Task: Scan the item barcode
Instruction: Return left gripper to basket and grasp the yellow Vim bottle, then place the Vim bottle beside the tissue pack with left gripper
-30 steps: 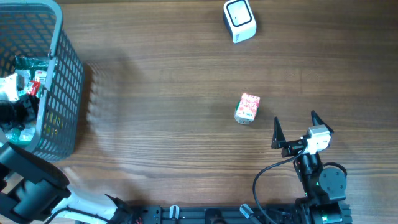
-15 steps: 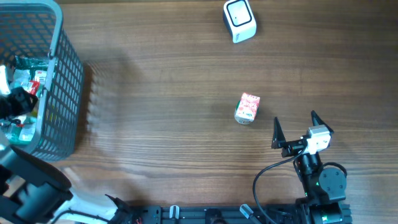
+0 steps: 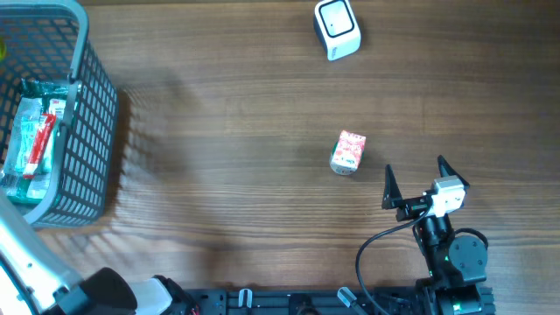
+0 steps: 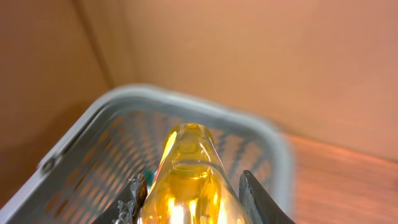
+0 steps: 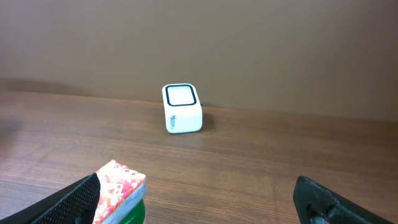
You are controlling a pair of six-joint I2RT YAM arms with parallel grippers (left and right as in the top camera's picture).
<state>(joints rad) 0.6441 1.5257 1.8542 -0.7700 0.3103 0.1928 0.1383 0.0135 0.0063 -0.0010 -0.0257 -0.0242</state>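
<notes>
Yellow item (image 4: 186,149), translucent and rounded at its top (it could be a small bottle, though I cannot tell for sure), sits pinched between the two fingers of the left gripper (image 4: 193,186). The jaws press against its sides. In the left wrist view the grey mesh basket (image 4: 81,130) lies right behind it, with the rim curving round. In the overhead view only a bit of the held item shows at the left edge, and the left gripper does not show; the basket (image 3: 87,131) stands at the table's (image 3: 227,105) left edge with green, red and white packets (image 3: 31,131) lying inside.

The white scanner (image 3: 337,29) stands on the far side of the table, well apart from the basket. In the right wrist view its dark-framed window (image 5: 182,107) faces the camera. A small red-and-white carton (image 3: 348,151) lies on the wood between the scanner and the right gripper (image 3: 415,168). That gripper's jaws are spread wide and hold nothing. In its own view the carton (image 5: 121,180) lies just beside one of the fingers (image 5: 74,196).
</notes>
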